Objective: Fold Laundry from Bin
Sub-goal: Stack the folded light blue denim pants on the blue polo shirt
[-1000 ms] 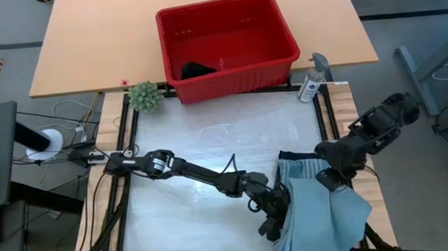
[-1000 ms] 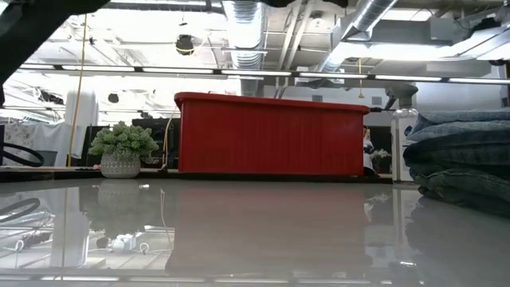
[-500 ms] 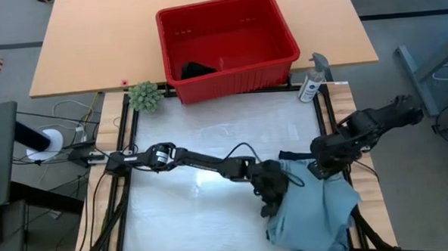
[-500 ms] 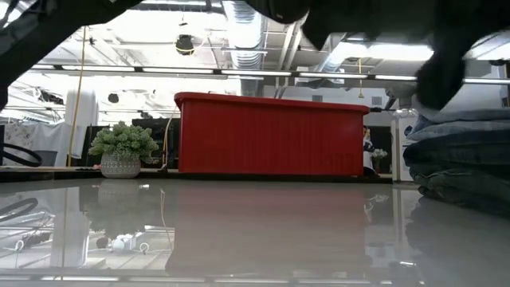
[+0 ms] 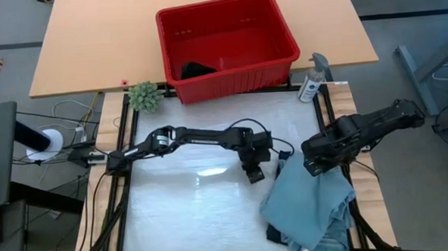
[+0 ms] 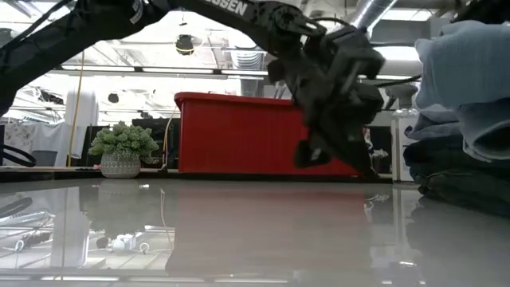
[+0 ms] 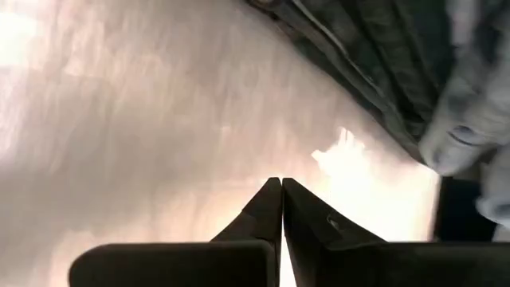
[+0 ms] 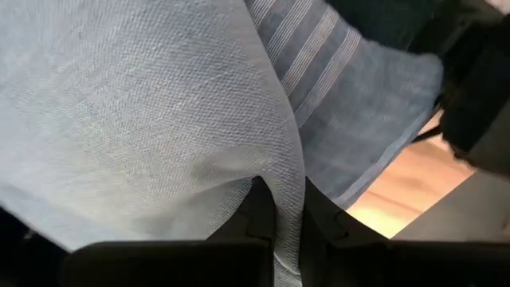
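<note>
On the glossy white worktop (image 5: 190, 210), the right tool (image 5: 310, 165) is pinching a light blue fabric garment (image 5: 311, 205); the left tool (image 5: 254, 175), fingers pressed together, is hovering beside it. A black item (image 5: 196, 69), possibly clothing, is lying in the red plastic bin (image 5: 280, 32).

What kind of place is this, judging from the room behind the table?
Probably a robotics lab or workshop, not a home. Bare ceiling ducts and pipes hang over an open room, loose cables lie beside the framed table, and a red bin stands on a plain workbench.
</note>
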